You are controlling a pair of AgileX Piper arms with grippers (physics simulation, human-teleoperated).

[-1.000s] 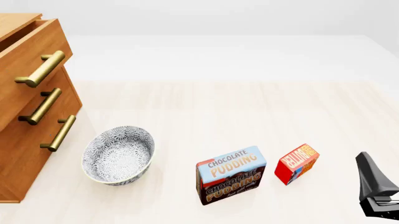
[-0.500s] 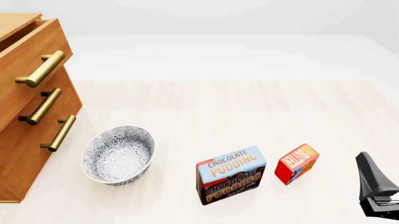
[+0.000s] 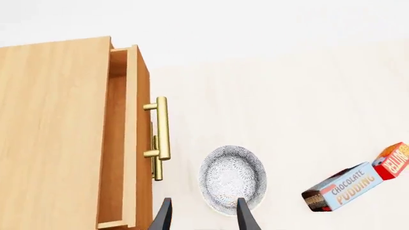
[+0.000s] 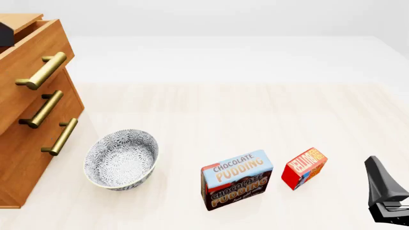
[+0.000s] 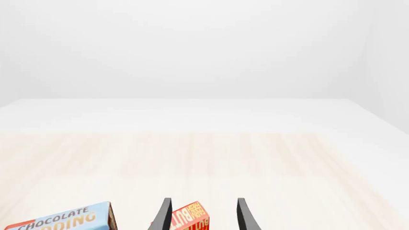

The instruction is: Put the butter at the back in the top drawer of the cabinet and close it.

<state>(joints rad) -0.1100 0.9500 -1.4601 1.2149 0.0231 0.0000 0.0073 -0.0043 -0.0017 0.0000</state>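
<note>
At the table's left, the brown wooden cabinet has its top drawer slightly open. The small red butter box sits unlifted beside the pudding box; my right gripper is spread, empty; everything remains.

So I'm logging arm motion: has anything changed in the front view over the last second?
A dark part, likely the left arm, has come into view at the top left above the cabinet. The top drawer, bowl, pudding box, butter and right gripper stayed put.
</note>
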